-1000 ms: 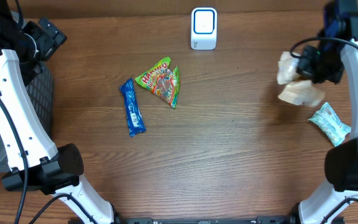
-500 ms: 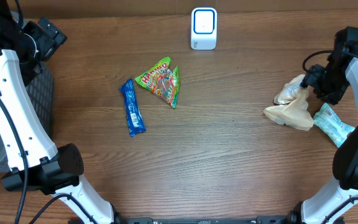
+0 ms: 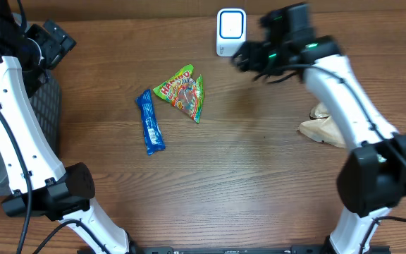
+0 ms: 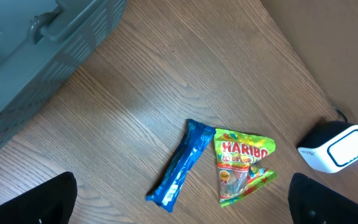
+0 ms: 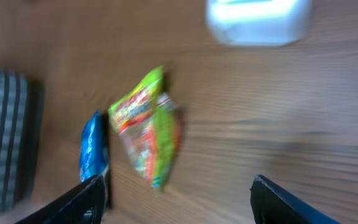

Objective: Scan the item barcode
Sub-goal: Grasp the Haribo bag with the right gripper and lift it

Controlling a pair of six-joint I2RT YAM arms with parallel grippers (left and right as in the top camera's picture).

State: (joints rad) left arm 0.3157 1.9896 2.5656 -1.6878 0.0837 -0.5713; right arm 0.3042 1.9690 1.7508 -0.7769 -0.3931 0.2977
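Observation:
A white barcode scanner (image 3: 231, 32) stands at the back of the table. Left of centre lie a green Haribo bag (image 3: 182, 92) and a blue bar wrapper (image 3: 149, 121). My right gripper (image 3: 244, 61) hovers just right of the scanner, open and empty. In its blurred wrist view the Haribo bag (image 5: 148, 124), the blue wrapper (image 5: 94, 146) and the scanner (image 5: 258, 22) lie ahead of the right gripper (image 5: 179, 202). My left gripper (image 3: 55, 39) is high at the far left, open and empty. Its wrist view looks down on the blue wrapper (image 4: 182, 163), the Haribo bag (image 4: 241, 163) and the scanner (image 4: 335, 147).
A beige crumpled packet (image 3: 326, 127) lies on the table at the right, partly under the right arm. A grey basket (image 4: 36, 56) stands on the table's left side.
The right gripper has let go of the beige packet at the right, opened, and swung left across the table to beside the scanner. The left arm has not moved.

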